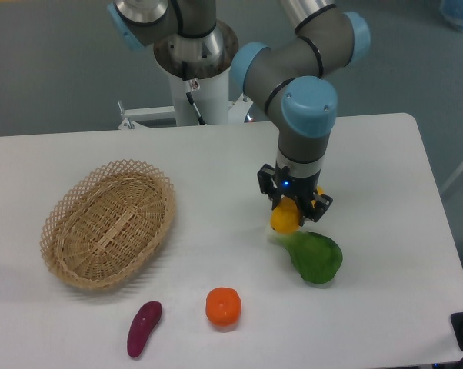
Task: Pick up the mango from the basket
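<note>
Robot arm is reaching down over the white bench (385, 154), its gripper (291, 209) clamped on the mango (284, 219), which is hanging right of centre, well clear of the basket (108, 223). Just below the mango, a green leafy vegetable (314, 257) is lying on the bench. Nearer the camera, an orange (223, 307) and a purple sweet potato (144, 328) are resting apart.

Mango (284, 221) partly hidden by fingers (321, 206); greens' stem covered.
</note>
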`<state>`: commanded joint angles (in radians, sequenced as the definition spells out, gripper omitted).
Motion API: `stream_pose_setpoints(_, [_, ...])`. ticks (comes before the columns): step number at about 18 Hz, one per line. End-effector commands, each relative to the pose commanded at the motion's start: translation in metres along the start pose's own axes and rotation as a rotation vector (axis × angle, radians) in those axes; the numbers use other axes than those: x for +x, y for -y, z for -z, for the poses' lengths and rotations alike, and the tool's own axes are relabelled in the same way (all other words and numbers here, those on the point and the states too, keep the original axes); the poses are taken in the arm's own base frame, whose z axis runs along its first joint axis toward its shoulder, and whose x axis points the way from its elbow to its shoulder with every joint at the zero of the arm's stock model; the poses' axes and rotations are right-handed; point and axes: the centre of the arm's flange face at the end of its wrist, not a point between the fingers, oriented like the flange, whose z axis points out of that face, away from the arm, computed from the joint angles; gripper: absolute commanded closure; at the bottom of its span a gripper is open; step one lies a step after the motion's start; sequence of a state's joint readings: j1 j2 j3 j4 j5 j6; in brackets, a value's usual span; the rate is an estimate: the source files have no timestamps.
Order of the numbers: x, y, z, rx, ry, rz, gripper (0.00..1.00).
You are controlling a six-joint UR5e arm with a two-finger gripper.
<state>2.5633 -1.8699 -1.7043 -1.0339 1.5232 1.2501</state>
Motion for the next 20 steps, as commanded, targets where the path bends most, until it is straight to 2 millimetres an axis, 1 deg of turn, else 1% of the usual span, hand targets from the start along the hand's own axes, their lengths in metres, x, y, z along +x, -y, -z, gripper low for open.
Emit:
stream_pose_setpoints(5, [-0.0072,0.001,0.0033,-0.022,0.012,-0.005,0.82])
stream_pose_setpoints(20, [-0.0048,-0.0004,-0.001,-0.034,0.014,-0.006,0.82])
